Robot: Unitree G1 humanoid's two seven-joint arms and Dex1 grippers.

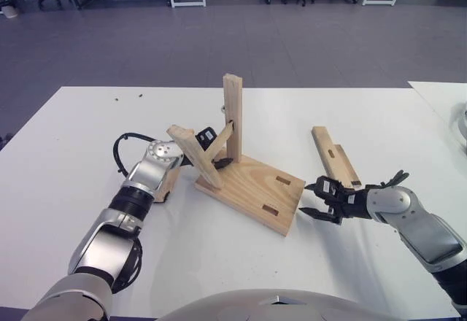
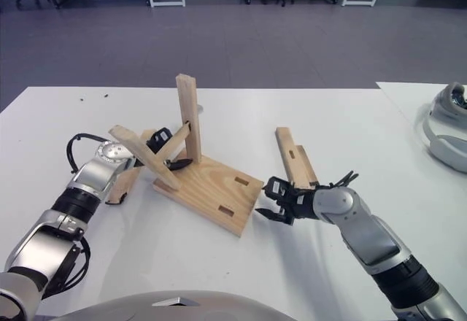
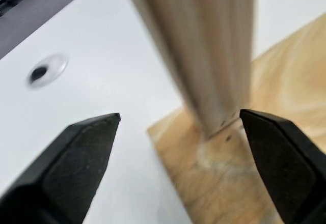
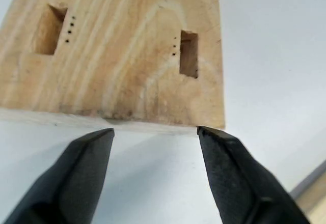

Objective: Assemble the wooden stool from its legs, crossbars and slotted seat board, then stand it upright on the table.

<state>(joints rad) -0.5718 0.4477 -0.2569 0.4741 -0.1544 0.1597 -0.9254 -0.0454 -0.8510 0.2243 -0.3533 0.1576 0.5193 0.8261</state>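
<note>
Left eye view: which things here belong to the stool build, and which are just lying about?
Job: slotted seat board; upright leg standing on it; tilted wooden piece at its left end; loose slotted piece on the table to its right.
Lying about: white device on the neighbouring table; dark specks on the table's far left.

One seat board (image 1: 252,190) with two empty slots (image 1: 283,180); two fitted legs, one upright leg (image 1: 233,117) and one tilted leg (image 1: 191,153); three loose pieces, one slotted bar (image 1: 334,157), one bar beside it and one partly hidden bar (image 2: 125,181); two grippers, left gripper (image 1: 225,146) and right gripper (image 1: 306,199); one headset (image 2: 445,128).
</note>
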